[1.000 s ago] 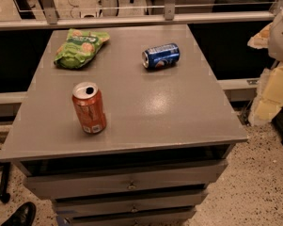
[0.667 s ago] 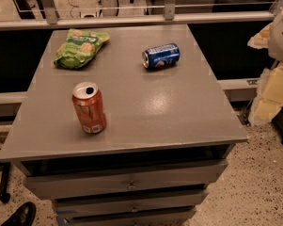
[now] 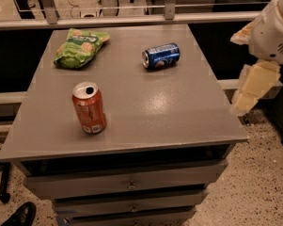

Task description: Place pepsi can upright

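Blue pepsi can [image 3: 161, 55] sideways, axis left-right; hand [image 3: 255, 84] off-table right, state unclear.

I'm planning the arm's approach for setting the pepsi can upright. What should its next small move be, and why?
Probably bring the end effector in over the table toward the pepsi can. The can lies on its side near the far edge, while the end effector hangs beyond the table's right edge, well apart from it.

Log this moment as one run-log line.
pepsi can: on side, far right | orange can: upright, front left | green bag: far left | claw: beyond table right edge, apart from cans | task: pending
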Robot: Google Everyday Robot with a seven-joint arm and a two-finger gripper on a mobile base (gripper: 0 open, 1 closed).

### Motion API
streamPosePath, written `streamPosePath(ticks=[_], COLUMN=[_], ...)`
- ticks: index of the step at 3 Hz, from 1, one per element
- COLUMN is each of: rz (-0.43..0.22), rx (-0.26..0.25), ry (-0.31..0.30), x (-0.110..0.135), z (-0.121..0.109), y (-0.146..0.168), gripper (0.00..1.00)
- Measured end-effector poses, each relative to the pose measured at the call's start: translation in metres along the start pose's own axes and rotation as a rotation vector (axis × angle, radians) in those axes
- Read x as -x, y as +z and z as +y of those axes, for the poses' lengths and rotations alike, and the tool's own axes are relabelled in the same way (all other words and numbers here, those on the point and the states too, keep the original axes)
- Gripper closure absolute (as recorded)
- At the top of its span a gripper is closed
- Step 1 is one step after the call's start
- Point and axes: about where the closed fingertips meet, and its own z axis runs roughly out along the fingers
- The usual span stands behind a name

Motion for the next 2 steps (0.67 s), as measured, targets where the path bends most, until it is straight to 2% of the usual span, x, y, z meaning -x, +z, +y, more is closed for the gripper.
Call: streamPosePath(ticks=[2], rz=[-0.114], rx=[-0.074], ry=[-0.100], x=[0.059], z=[-0.066], y=[0.067], gripper=[0.00])
